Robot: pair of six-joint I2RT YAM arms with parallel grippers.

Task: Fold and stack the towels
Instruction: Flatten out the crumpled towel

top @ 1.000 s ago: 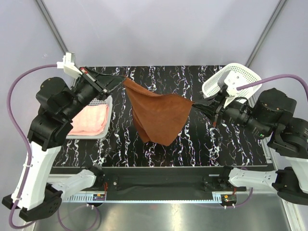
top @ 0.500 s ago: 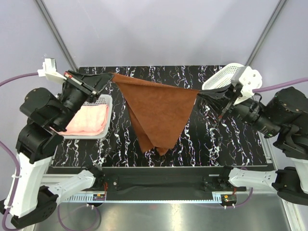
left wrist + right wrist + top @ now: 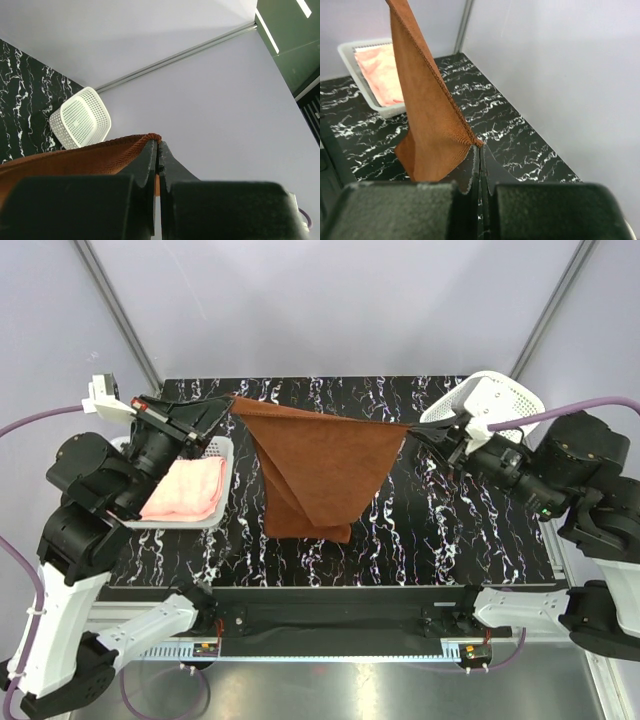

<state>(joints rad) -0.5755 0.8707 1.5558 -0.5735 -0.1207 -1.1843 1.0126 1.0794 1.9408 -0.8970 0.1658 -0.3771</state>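
A brown towel point(image 3: 318, 465) hangs stretched in the air between my two grippers, its lower part drooping to the black marble table point(image 3: 450, 530). My left gripper point(image 3: 228, 406) is shut on the towel's left top corner point(image 3: 150, 137). My right gripper point(image 3: 410, 435) is shut on the right top corner point(image 3: 475, 141). The towel's top edge is taut between them. A folded pink towel point(image 3: 185, 490) lies in a white tray point(image 3: 222, 452) at the left; it also shows in the right wrist view point(image 3: 380, 72).
A white mesh basket point(image 3: 490, 400) stands tilted at the back right corner behind my right arm; it also shows in the left wrist view point(image 3: 80, 122). Grey walls enclose the table on the far and side edges.
Both grippers have moved apart and pulled the towel's top edge taut. The hanging bottom has changed from a point to a flatter edge near the table.
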